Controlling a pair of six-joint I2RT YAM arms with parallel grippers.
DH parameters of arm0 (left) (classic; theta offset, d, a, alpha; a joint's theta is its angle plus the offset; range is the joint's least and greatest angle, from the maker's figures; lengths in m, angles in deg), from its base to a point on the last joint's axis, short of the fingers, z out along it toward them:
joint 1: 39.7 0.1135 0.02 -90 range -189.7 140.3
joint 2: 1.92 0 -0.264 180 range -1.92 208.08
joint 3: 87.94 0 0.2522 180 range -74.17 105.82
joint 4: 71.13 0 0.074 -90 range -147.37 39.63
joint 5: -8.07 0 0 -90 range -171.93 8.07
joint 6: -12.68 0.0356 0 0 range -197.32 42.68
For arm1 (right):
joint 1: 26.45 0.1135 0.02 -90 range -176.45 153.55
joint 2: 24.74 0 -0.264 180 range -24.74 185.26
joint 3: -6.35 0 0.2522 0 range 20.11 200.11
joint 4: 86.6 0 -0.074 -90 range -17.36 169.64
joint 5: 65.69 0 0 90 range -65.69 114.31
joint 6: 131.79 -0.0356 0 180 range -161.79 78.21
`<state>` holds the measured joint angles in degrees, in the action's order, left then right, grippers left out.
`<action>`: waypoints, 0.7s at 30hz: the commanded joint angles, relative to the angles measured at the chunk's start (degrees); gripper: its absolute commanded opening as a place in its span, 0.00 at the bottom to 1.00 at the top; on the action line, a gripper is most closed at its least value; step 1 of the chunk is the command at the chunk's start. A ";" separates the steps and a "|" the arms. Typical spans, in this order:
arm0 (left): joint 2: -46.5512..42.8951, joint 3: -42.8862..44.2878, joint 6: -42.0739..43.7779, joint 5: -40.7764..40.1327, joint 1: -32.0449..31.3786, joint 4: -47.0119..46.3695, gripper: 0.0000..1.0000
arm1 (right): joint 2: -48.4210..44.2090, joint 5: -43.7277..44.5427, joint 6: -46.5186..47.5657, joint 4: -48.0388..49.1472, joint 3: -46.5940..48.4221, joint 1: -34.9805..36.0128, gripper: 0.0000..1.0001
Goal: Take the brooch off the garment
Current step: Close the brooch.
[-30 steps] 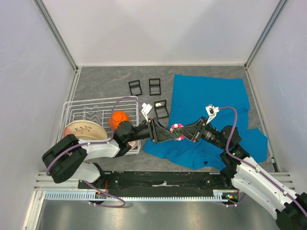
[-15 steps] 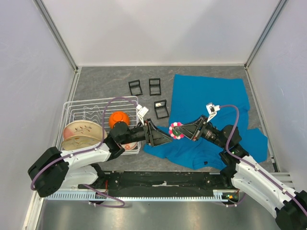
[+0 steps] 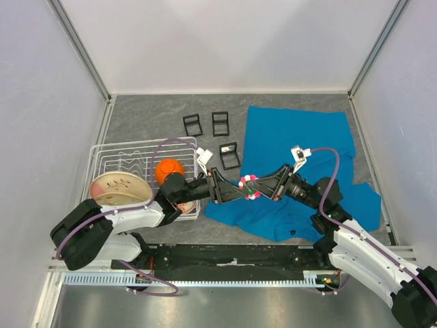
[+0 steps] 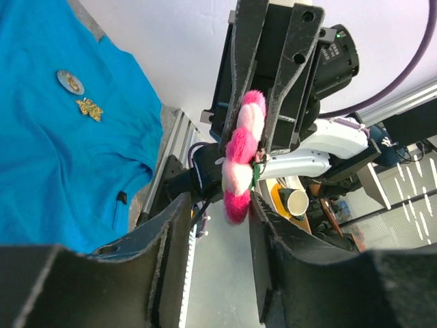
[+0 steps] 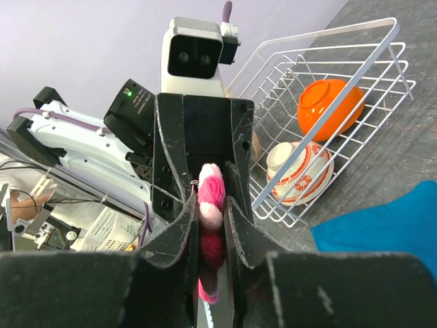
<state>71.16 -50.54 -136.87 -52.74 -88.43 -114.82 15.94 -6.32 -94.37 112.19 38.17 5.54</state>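
At the left a white wire rack (image 3: pixel 102 147) is seen on the grey table (image 3: pixel 150 113). A patterned plate (image 3: pixel 119 186), an orange bowl (image 3: pixel 168 169) and a cup with a red pattern (image 5: pixel 298 171) are kept in it. Behind, between the rack and the cloth, three small black frames (image 3: pixel 192 124) are placed on the table.

In the middle the two arms are brought tip to tip above the table. The left gripper (image 4: pixel 220 199) is held with its fingers parted on either side of the lower part of the brooch (image 4: pixel 240 150). In the left wrist view a gap is seen between one finger and the brooch, so nothing is squeezed by it. The brooch, a fluffy ring in pink and white, is lifted in the air, just over the left border of the garment (image 3: pixel 300 137) and apart from the cloth.

The brooch is pinched by the right gripper (image 5: pixel 211 203), whose fingers are closed flat on it from both sides.

At the right the teal garment is spread on the table. On it a small round silver pin (image 4: pixel 70 80) and a gold glittering ornament (image 4: pixel 89 108) are fixed just beside each other.
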 commanded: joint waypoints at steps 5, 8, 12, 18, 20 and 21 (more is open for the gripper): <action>1.28 1.06 -2.59 1.57 0.65 -8.91 0.37 | 0.45 -2.06 -0.42 4.09 1.01 -0.17 0.00; 0.93 0.88 -2.68 1.22 0.74 -6.54 0.46 | 0.36 -0.93 2.99 -0.19 2.49 -0.26 0.00; -2.93 -2.88 -1.71 -0.10 1.09 -1.54 0.65 | 0.97 3.29 12.91 -13.11 7.76 -0.17 0.00; -19.59 0.06 9.06 -8.95 1.88 36.65 0.69 | 8.07 16.55 27.49 -28.49 17.69 1.31 0.00; -23.58 3.50 11.90 -17.91 1.97 55.74 0.71 | 10.89 25.47 31.12 -29.56 19.46 4.55 0.00; -27.42 7.44 13.74 -21.59 1.97 61.61 0.71 | 14.04 28.67 34.26 -29.92 21.12 6.05 0.00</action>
<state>52.93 -52.31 -133.07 -59.72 -86.83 -87.76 23.70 6.27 -73.30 89.00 53.71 6.81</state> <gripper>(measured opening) 0.699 0.217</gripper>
